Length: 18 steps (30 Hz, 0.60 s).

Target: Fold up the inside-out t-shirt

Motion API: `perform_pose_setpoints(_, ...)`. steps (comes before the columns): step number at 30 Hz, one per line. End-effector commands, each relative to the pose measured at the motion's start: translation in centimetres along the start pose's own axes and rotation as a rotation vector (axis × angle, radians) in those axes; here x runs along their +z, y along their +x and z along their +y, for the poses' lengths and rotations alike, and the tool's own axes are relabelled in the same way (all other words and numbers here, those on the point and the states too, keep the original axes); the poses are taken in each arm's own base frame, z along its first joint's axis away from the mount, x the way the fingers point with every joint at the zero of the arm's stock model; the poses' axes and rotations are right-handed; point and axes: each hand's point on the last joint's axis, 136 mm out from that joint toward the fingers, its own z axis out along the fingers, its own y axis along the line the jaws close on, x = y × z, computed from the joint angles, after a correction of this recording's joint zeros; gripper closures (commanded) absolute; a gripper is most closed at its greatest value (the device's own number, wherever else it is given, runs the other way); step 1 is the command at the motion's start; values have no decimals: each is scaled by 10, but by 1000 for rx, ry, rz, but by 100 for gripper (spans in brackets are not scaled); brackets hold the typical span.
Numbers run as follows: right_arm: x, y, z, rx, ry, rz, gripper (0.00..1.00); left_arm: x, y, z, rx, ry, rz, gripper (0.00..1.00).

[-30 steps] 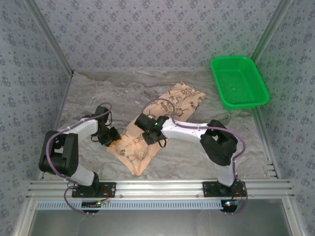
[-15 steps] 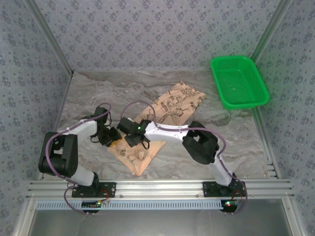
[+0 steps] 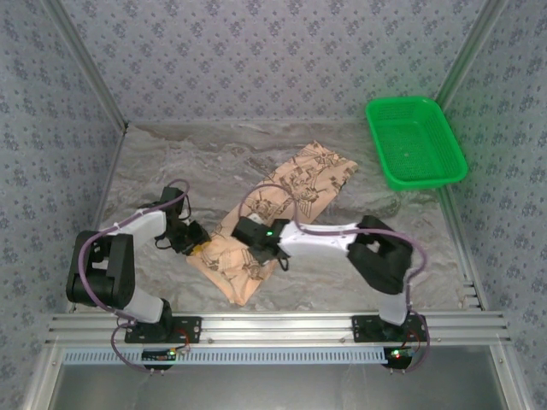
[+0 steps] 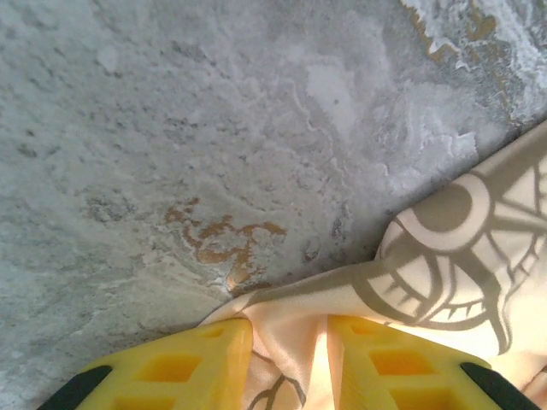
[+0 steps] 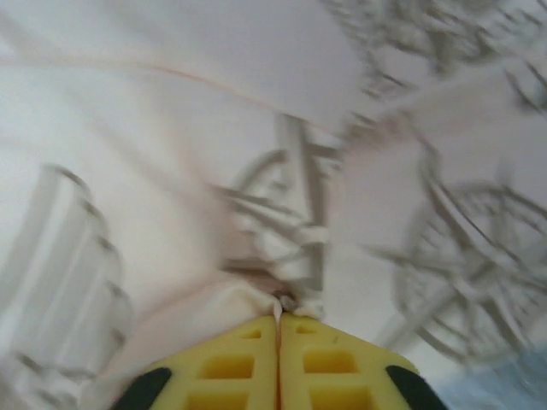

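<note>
Mid-table (image 3: 171,162), diagonal: inside-out t-shirt (image 3: 299,184), narrowed to long rumpled strip. Left gripper (image 4: 289,333): part open at near-left cloth edge. Right gripper (image 5: 279,318): jaws pressed together, pinching fabric ridge. Looks roughly halfway; no compact bundle yet, cross-folds left.

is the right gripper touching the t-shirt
Touching: in the right wrist view the right gripper has its fingers shut on a bunched fold of the t-shirt.

The left hand (image 4: 291,342), with blocky yellow plastic fingers (image 4: 201,363), stands part open over the corner edge of the soft peach-tan cotton t-shirt (image 4: 444,256) printed with grey-brown emblems. The cloth lies on the grey marbled desk (image 4: 214,111), just beside a rust-brown stain (image 4: 226,243).
</note>
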Motion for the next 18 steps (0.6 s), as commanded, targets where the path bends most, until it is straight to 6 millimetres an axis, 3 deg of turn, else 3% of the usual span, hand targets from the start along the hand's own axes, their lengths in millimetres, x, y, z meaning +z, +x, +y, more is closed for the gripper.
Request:
perform_pose_setpoints(1,3,24,-36,66,15,28,66,10,25,33,-40,-104,85,67)
perform_pose_setpoints(3,-4,29,-41,73,-3,31,57,6,29,25,-35,-62,100,64)
perform_pose_setpoints(6,-25,19,-39,69,-52,-20,56,-8,33,20,-14,-57,104,62)
perform_pose_setpoints(11,-53,-23,-17,109,-208,-146,56,-32,31,15,15,-59,55,57)
perform_pose_setpoints(16,-30,-45,6,224,-327,-145,56,-44,18,-3,53,-57,-12,54)
perform_pose_setpoints(18,-14,-44,19,216,-366,-113,56,-43,14,-7,89,-83,-23,50)
